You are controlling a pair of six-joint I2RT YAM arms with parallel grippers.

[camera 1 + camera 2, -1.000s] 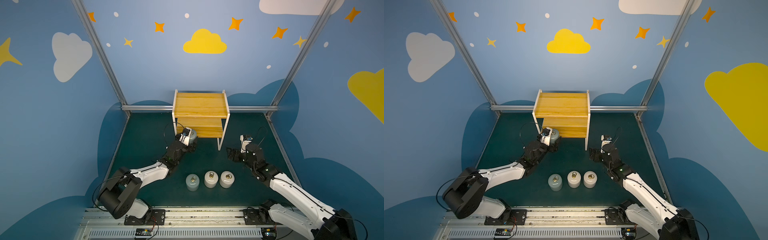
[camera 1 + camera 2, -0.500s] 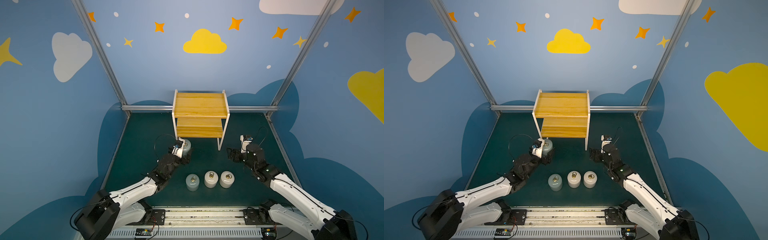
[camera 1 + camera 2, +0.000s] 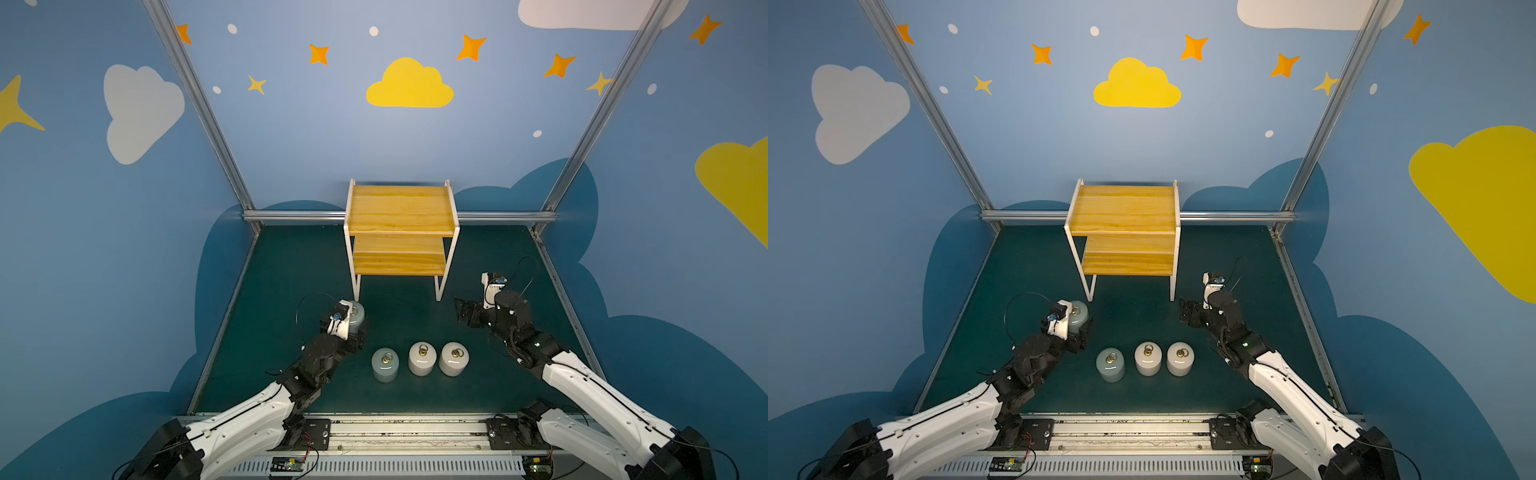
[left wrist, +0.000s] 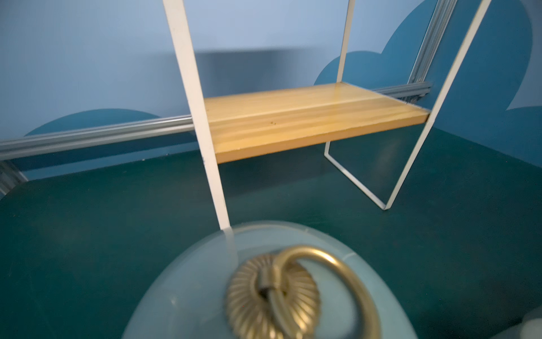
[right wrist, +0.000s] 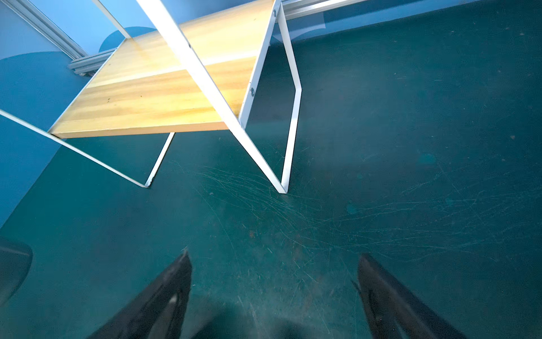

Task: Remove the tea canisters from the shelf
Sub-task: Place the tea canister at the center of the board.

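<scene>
Left gripper (image 3: 353, 329) is closed around a pale grey-blue tea canister (image 3: 358, 312), its dark fingers gripping the jar's sides from the near side. In both top views this canister sits just in front of the shelf's near-left leg (image 3: 355, 286), slightly to its left and clear of the boards. I cannot tell whether its base touches the green mat (image 3: 291, 270) or hangs just above it. The left wrist view shows its domed lid (image 4: 181, 293) close up and a little blurred, with the brass ring (image 4: 337, 264) standing up from a ribbed brass boss and the white leg rising behind it.

The right gripper (image 3: 464, 313) is on the right of the scene, near the shelf's near-right leg. Its jaws are spread wide and hold nothing. In the right wrist view its two black fingers (image 5: 167, 296) stand well apart over scratched mat.

The shelf (image 3: 401, 208) stands at the far middle of the mat, against the back rail.

Three more canisters stand upright in a row on the mat at the near middle, just beside each other. They are a grey-blue one (image 3: 385, 368) on the left, a white one (image 3: 422, 360) in the middle and a second white one (image 3: 454, 360) on the right. The row lies between the two arms.
</scene>
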